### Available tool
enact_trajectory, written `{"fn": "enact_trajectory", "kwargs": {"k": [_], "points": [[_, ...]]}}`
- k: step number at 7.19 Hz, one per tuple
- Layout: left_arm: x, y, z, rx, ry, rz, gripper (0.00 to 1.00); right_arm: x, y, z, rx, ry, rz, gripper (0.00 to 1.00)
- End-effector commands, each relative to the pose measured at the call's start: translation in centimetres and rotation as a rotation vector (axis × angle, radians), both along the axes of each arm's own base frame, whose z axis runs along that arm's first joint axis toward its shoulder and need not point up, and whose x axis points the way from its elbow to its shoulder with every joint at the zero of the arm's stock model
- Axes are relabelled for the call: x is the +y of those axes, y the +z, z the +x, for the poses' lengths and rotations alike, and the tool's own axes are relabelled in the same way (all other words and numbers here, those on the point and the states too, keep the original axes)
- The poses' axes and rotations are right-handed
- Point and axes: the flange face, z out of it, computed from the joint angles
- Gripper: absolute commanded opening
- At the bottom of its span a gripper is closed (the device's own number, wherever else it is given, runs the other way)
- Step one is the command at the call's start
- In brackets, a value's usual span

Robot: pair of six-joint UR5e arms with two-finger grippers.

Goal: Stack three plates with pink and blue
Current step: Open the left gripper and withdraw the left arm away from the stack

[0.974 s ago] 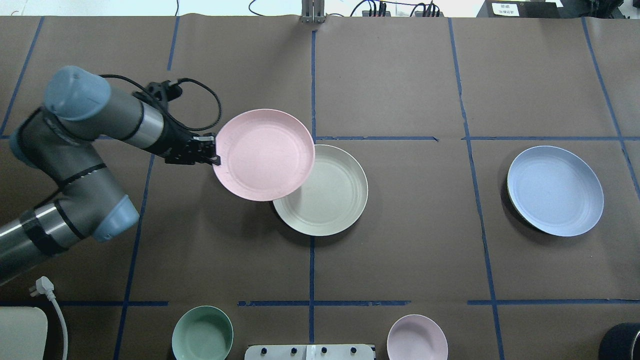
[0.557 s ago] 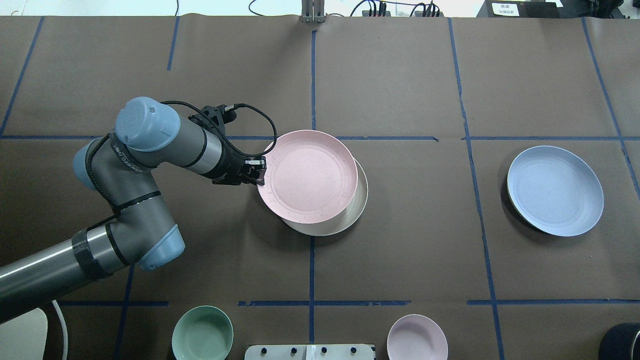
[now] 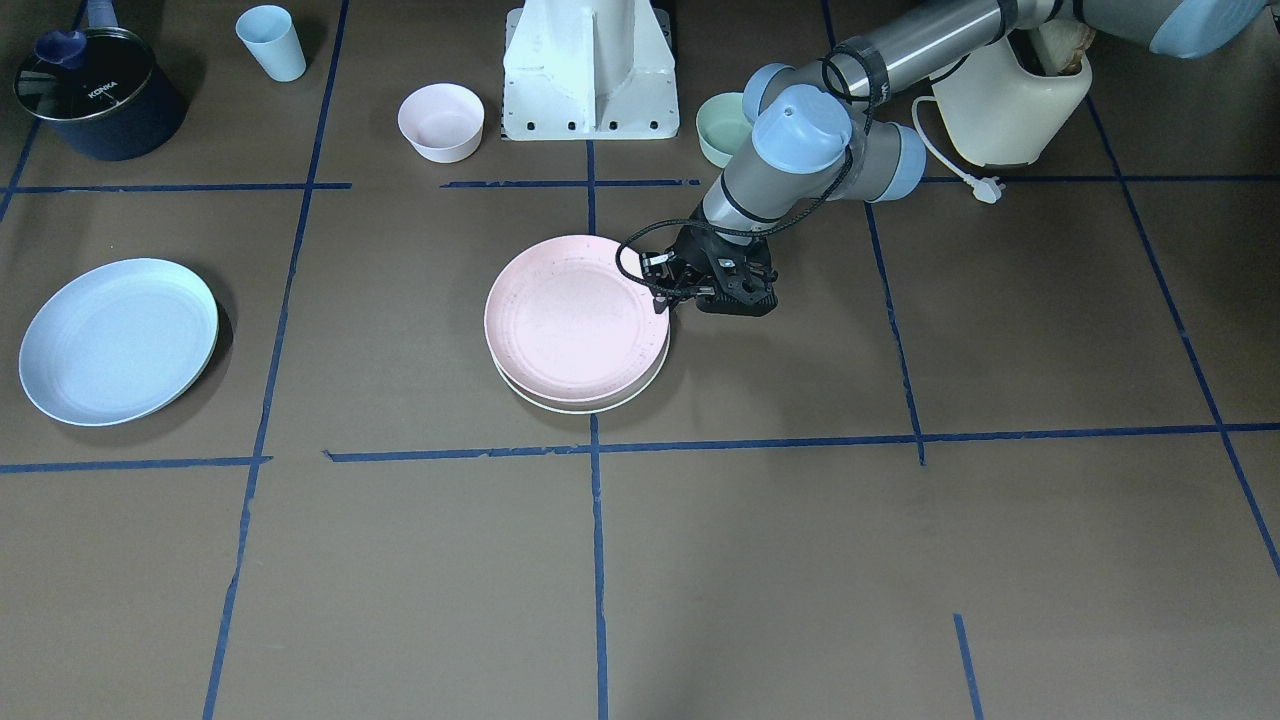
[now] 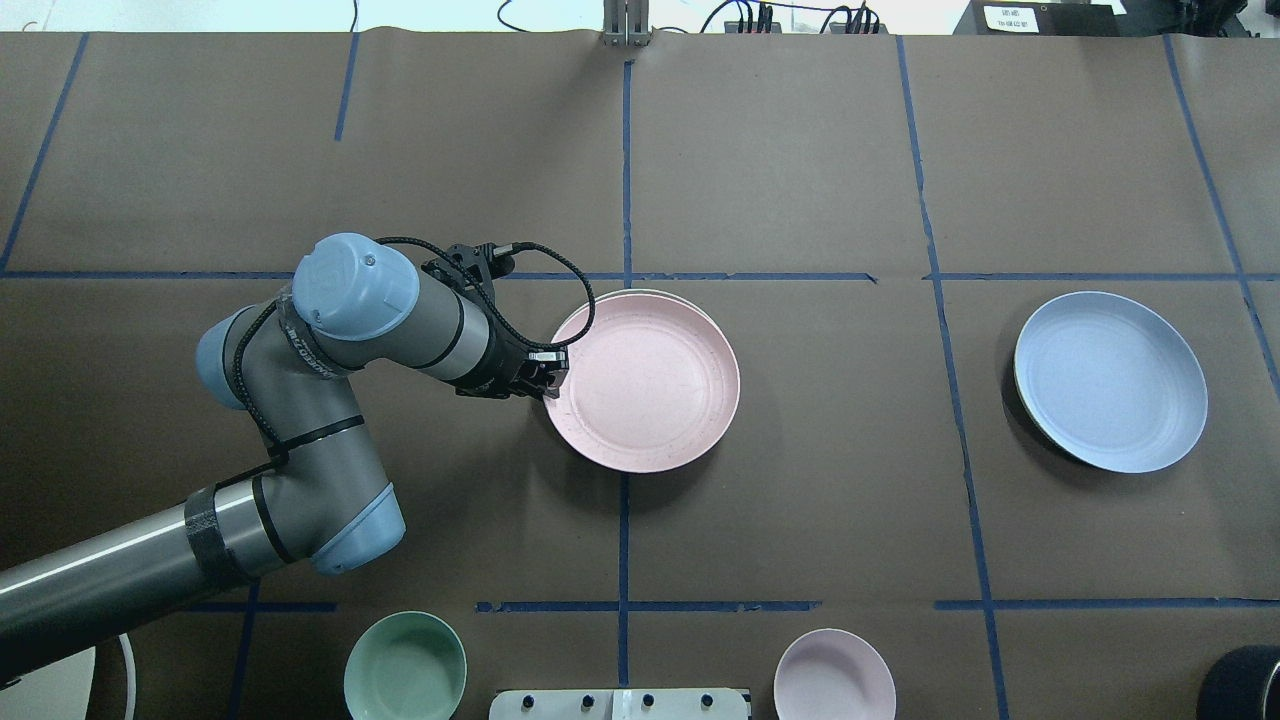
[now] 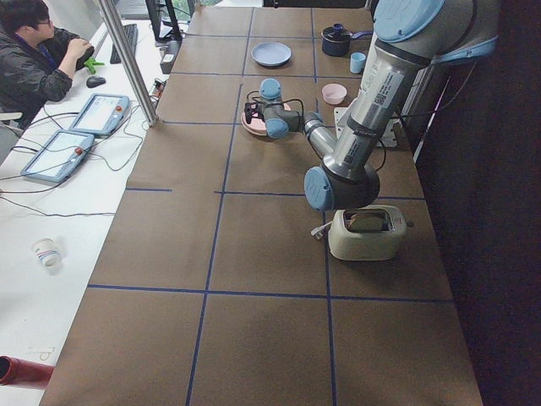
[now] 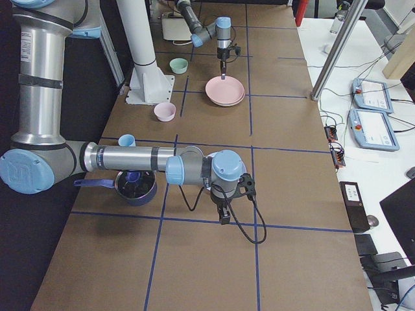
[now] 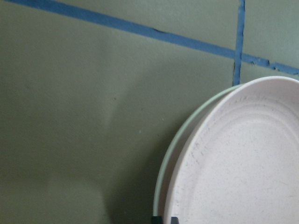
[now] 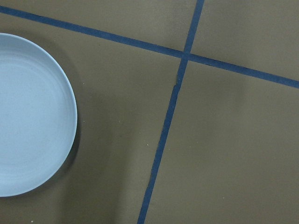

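Note:
A pink plate (image 4: 645, 380) lies on a beige plate (image 4: 640, 292) at the table's middle, nearly covering it; both show in the front view (image 3: 575, 315) and in the left wrist view (image 7: 243, 158), where the beige rim (image 7: 163, 172) peeks out. My left gripper (image 4: 548, 375) is shut on the pink plate's left rim. A blue plate (image 4: 1110, 380) lies alone at the right, also in the right wrist view (image 8: 28, 116). My right gripper (image 6: 224, 219) shows only in the exterior right view, low over the table; I cannot tell if it is open.
A green bowl (image 4: 405, 665) and a pink bowl (image 4: 835, 675) stand near the robot's base. A dark pot (image 3: 95, 90), a blue cup (image 3: 271, 42) and a cream toaster (image 3: 1010, 100) with its plug lie along the robot's side.
My left arm has carried the pink plate to the right and down, from beside the beige plate to resting over it.

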Motion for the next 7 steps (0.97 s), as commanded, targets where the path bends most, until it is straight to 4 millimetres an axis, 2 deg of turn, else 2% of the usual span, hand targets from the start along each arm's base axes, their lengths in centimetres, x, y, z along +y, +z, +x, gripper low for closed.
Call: {"fn": "enact_trajectory", "kwargs": {"k": [1, 2, 3, 4, 5, 6, 7], "points": [[-0.3, 1.4, -0.8, -0.02, 0.011, 0.018, 1.0, -0.8, -0.7, -0.3, -0.001, -0.005, 0.015, 1.0], [-2.3, 4.5, -4.3, -0.048, 0.046, 0.06, 1.0, -0.9, -0.8, -0.4, -0.001, -0.005, 0.016, 1.0], [-6.5, 7.7, -10.9, -0.057, 0.075, 0.096, 1.0, -1.0, -1.0, -0.4, -0.001, -0.005, 0.019, 1.0], [-9.0, 11.5, -16.7, -0.08, 0.117, 0.186, 1.0, -1.0, -1.1, -0.4, -0.001, -0.006, 0.024, 1.0], [-10.2, 17.4, -23.3, -0.14, 0.146, 0.249, 1.0, -1.0, -1.2, -0.4, -0.003, -0.006, 0.024, 1.0], [-11.9, 21.0, -30.5, -0.202, 0.17, 0.295, 1.0, -1.0, -1.1, -0.4, -0.001, -0.006, 0.024, 1.0], [-11.9, 23.3, -37.2, -0.282, 0.208, 0.322, 1.0, -1.1, -1.2, -0.4, -0.001, -0.006, 0.026, 1.0]]}}
